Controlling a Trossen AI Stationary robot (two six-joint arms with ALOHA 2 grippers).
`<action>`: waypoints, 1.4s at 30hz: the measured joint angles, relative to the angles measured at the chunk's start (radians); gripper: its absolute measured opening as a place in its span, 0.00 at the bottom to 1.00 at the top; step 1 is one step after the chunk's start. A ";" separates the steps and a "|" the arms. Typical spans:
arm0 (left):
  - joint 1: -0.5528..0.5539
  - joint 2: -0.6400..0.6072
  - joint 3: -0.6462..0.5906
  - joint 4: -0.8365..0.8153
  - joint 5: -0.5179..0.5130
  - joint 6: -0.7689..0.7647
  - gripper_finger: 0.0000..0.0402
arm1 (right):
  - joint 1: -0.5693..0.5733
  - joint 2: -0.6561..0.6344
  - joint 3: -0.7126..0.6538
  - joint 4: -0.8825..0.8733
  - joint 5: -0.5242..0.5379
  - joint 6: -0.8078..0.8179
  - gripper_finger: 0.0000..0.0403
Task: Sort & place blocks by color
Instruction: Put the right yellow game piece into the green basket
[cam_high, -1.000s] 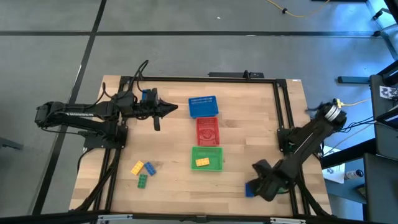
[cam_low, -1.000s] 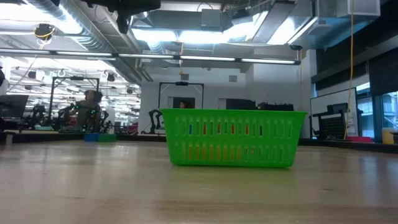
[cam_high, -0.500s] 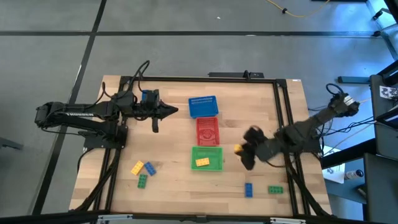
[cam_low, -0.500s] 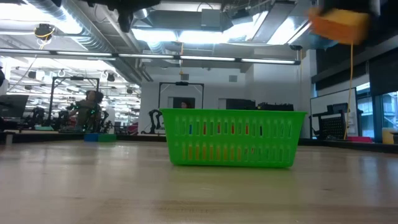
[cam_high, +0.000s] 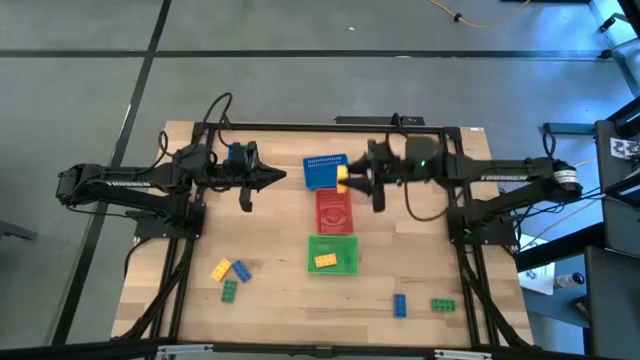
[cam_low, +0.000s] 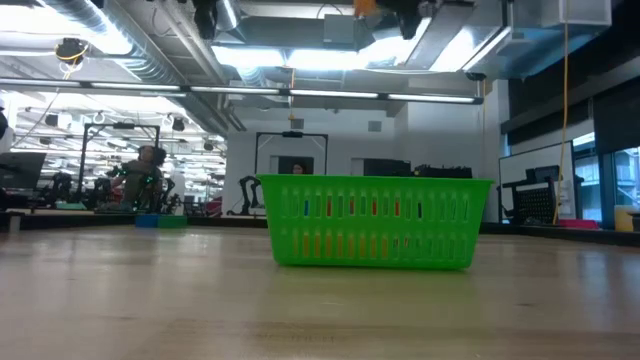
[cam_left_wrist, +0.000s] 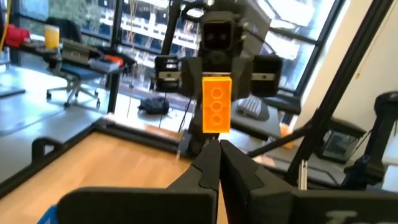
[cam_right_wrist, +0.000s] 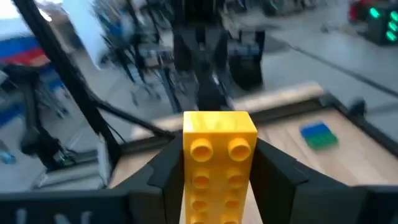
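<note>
gripping a yellow block, right gripper beside blue basket

The wooden table carries a blue basket, red basket and green basket in a row. Loose blocks lie directly on it: yellow, blue, green, another blue and green.

Low view: green basket hides the red and blue baskets behind it; both hands are cut off by the top edge. Right wrist view: yellow brick is cut off at the bottom edge, room behind it blurred. High view: brick studs beside the green basket too small to count.
</note>
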 joint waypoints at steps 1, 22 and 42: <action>0.000 0.000 0.000 0.015 0.000 0.000 0.00 | -0.019 0.000 0.000 0.023 -0.032 -0.001 0.36; 0.000 0.000 0.000 0.051 -0.006 0.000 0.00 | -0.054 0.000 0.000 0.019 -0.089 -0.020 0.36; 0.000 0.000 0.000 0.051 0.000 0.000 0.00 | -0.029 0.051 0.006 -0.009 -0.067 0.052 0.36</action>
